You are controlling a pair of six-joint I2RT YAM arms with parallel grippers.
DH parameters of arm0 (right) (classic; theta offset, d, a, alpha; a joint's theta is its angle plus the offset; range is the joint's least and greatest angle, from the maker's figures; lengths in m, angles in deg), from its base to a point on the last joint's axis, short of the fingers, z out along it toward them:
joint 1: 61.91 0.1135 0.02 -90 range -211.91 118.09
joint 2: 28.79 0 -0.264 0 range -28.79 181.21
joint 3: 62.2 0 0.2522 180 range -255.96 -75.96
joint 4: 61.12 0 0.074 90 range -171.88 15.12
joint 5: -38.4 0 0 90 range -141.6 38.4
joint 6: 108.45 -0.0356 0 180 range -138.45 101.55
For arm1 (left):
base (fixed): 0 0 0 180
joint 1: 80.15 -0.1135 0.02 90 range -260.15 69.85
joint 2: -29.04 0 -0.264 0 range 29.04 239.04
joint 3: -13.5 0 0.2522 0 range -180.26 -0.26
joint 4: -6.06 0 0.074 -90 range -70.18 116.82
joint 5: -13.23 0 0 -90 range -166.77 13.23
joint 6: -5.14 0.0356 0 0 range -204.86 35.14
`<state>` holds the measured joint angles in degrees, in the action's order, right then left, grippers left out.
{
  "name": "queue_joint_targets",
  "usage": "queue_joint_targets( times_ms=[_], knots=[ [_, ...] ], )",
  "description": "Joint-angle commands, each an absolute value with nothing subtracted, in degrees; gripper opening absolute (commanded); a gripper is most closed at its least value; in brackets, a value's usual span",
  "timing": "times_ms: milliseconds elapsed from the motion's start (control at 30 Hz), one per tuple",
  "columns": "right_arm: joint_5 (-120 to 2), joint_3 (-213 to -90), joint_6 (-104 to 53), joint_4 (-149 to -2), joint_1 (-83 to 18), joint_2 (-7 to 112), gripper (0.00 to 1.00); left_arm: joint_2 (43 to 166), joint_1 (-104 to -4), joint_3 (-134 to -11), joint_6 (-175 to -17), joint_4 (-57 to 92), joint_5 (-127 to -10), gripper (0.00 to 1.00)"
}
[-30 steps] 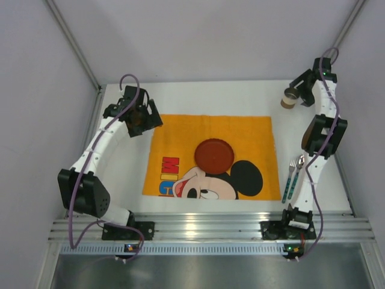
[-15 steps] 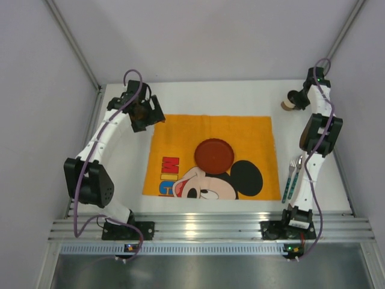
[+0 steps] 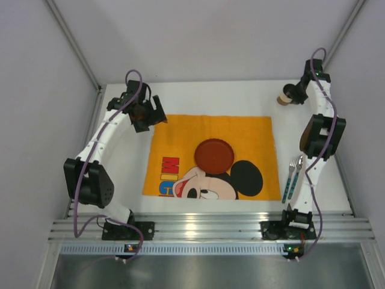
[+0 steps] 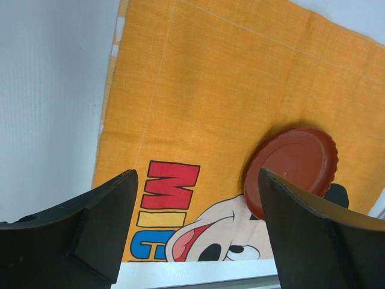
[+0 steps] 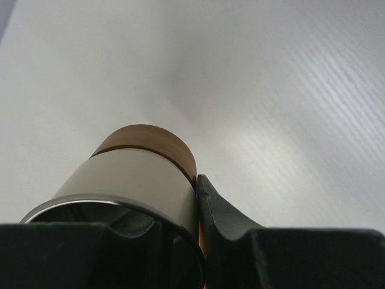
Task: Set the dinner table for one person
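Covering the middle of the white table (image 3: 240,96), an orange Mickey Mouse placemat (image 3: 180,129) lay flat with a round red plate (image 3: 213,155) near its centre. Beyond the placemat's far right corner, the right hand (image 3: 292,94) was clenched on the wall of a metal cup (image 3: 283,99) with a brown base, one finger inside the cup and one outside. Over the placemat's far left corner, the left hand (image 3: 144,114) hung released, fingers spread wide, grasping nothing. A fork (image 3: 289,180) and a spoon (image 3: 295,179) lay side by side on the table just right of the placemat's near right corner.
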<state>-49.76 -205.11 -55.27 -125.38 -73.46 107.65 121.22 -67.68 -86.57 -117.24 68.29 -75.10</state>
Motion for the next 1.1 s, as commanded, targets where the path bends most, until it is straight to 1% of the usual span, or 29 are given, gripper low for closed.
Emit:
queue_joint_targets(
  times_ms=[0, 100, 167, 200, 300, 400, 567, 767, 833, 867, 900, 967, 1000, 1067],
  knots=[
    [-51.3, -201.0, -51.7, -124.6, -67.4, 94.5, 0.0, 116.7, -67.9, -85.0, -116.2, 66.1, -73.3, 0.86],
    [-51.3, -194.3, -50.4, -124.5, -61.1, 90.4, 0.0, 113.9, -67.9, -81.7, -116.4, 66.1, -72.5, 0.86],
    [-51.1, -190.8, -50.3, -124.6, -58.6, 88.4, 0.0, 111.3, -67.9, -79.7, -116.8, 66.0, -72.2, 0.86],
    [-51.0, -187.7, -50.2, -124.5, -56.7, 88.0, 0.0, 110.3, -67.9, -77.9, -116.9, 66.0, -72.0, 0.86],
    [-49.0, -183.5, -49.6, -125.0, -53.5, 87.3, 0.0, 106.4, -67.9, -74.2, -117.4, 65.4, -70.7, 0.86],
    [-45.3, -180.3, -49.5, -125.3, -52.0, 87.0, 0.0, 102.2, -67.9, -70.7, -117.7, 64.8, -69.2, 0.86],
    [-40.2, -179.2, -49.0, -126.6, -52.0, 88.8, 0.0, 96.2, -67.9, -67.7, -118.9, 66.8, -69.8, 0.86],
    [-38.2, -177.8, -47.6, -126.2, -51.4, 91.6, 0.0, 91.4, -67.9, -64.8, -119.4, 69.0, -70.6, 0.86],
    [-38.3, -177.3, -47.5, -126.0, -50.9, 92.0, 0.06, 90.7, -67.9, -64.3, -119.7, 69.5, -70.5, 0.86],
    [-38.2, -176.4, -47.5, -125.7, -50.7, 92.0, 0.11, 90.4, -67.9, -64.0, -119.7, 69.6, -70.5, 0.86],
    [-38.2, -176.0, -47.5, -125.2, -50.6, 91.9, 0.24, 90.2, -67.9, -63.9, -119.7, 69.7, -70.5, 0.86],
    [-38.9, -174.8, -47.4, -124.5, -50.5, 91.6, 0.4, 89.9, -67.9, -63.6, -119.7, 69.8, -70.5, 0.86],
    [-38.9, -174.5, -47.2, -124.3, -50.5, 91.4, 0.51, 89.9, -67.9, -63.5, -119.7, 69.8, -70.4, 0.86],
    [-39.6, -174.5, -46.4, -123.9, -50.4, 90.9, 0.6, 90.0, -67.9, -63.5, -119.1, 69.8, -70.3, 0.86]
  ],
)
